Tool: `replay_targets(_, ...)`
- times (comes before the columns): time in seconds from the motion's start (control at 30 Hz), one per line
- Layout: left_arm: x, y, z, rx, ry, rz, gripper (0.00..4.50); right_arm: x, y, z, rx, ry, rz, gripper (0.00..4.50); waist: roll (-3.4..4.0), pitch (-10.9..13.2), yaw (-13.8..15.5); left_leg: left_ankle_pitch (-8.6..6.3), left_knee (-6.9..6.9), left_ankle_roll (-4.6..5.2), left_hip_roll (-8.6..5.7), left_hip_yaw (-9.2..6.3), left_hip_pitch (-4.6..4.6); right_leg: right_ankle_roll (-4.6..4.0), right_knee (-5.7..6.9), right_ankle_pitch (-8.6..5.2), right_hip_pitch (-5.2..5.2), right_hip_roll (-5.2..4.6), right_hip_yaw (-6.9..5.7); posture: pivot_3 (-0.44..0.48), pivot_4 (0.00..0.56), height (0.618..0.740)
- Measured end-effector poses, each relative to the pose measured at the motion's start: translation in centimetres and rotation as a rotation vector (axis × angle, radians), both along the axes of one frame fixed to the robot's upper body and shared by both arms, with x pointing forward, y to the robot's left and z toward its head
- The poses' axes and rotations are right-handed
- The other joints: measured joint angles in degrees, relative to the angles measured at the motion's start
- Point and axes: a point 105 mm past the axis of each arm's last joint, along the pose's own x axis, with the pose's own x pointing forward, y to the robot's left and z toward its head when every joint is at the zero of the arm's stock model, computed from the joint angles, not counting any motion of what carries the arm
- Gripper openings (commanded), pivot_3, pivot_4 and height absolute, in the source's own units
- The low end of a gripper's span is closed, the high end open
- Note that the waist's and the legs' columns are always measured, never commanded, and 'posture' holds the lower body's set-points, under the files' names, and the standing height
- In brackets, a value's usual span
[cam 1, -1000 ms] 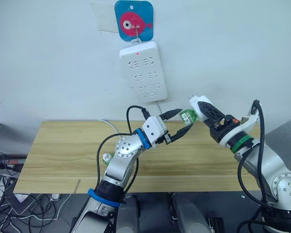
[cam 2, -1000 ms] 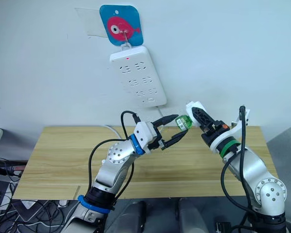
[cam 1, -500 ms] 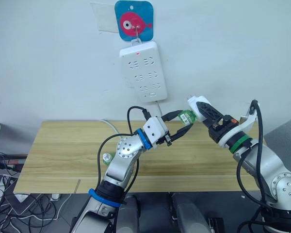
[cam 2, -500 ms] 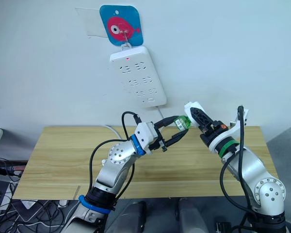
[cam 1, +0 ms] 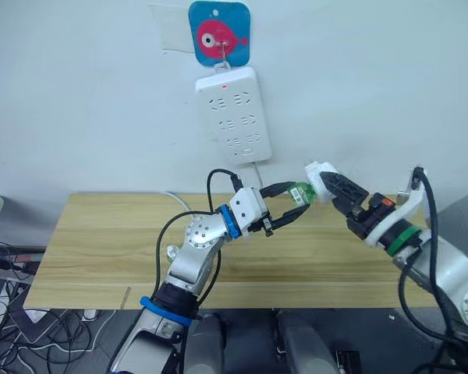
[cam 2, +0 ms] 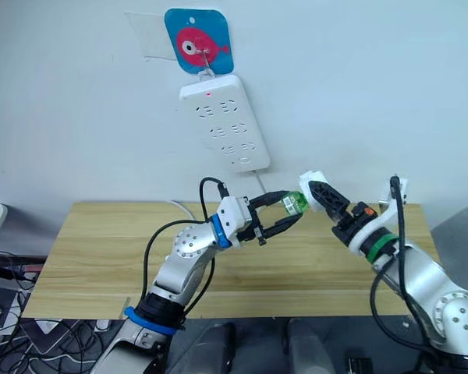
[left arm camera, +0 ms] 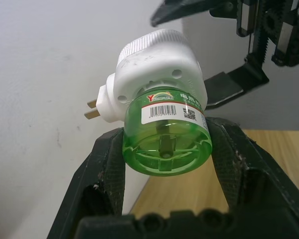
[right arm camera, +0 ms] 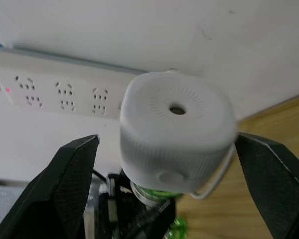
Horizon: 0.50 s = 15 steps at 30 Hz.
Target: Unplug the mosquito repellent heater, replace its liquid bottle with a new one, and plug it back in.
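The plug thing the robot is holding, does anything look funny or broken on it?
Nothing looks broken or spilled. The mosquito repellent heater is simply off the power strip, held in the air by the left gripper, prongs bare. Its green liquid bottle sits between the left gripper fingers, still joined to the heater.

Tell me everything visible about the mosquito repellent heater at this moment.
The mosquito repellent heater is a small white rounded plastic unit, unplugged and held in the air above the table, below the power strip. Two metal prongs stick out of one side. Its domed face has a central hole ringed by fine vents, and a ribbed band runs around the edge. The right pincer is open around its body. A green bottle sits in its base, with the left pincer closed around that bottle.
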Motion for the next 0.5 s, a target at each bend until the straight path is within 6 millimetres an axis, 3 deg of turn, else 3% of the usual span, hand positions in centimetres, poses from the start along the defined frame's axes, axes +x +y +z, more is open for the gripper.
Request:
replay_targets(0.27, -1.0, 1.7, 0.0, 0.076, -0.118, -0.181, 2.25, -2.6, -3.2, -0.7, -0.126, -0.02, 0.279, 4.47, 0.06, -0.08, 0.05, 0.11, 0.04, 0.17, -0.21, 0.18, 0.09, 0.01, -0.02, 0.22, 0.13, 0.05, 0.06, 0.045, 0.211, 0.74)
replay_targets(0.4, -2.3, 1.9, -0.4, 0.123, -0.211, -0.317, 2.25, -2.9, -3.7, -0.3, -0.141, 0.01, 0.416, 4.47, 0.07, -0.09, 0.06, 0.29, 0.06, 0.44, -0.21, 0.21, 0.21, 0.06, -0.02, 0.37, 0.14, 0.11, 0.05, 0.054, 0.212, 0.74)
replay_targets(0.5, -2.1, 2.0, -0.6, 0.143, -0.234, -0.354, 2.25, -3.1, -3.4, 0.1, -0.127, 0.021, 0.505, 4.47, 0.06, -0.09, 0.12, 0.35, 0.09, 0.55, -0.21, 0.21, 0.19, 0.18, -0.04, 0.42, 0.14, 0.14, 0.05, 0.056, 0.217, 0.74)
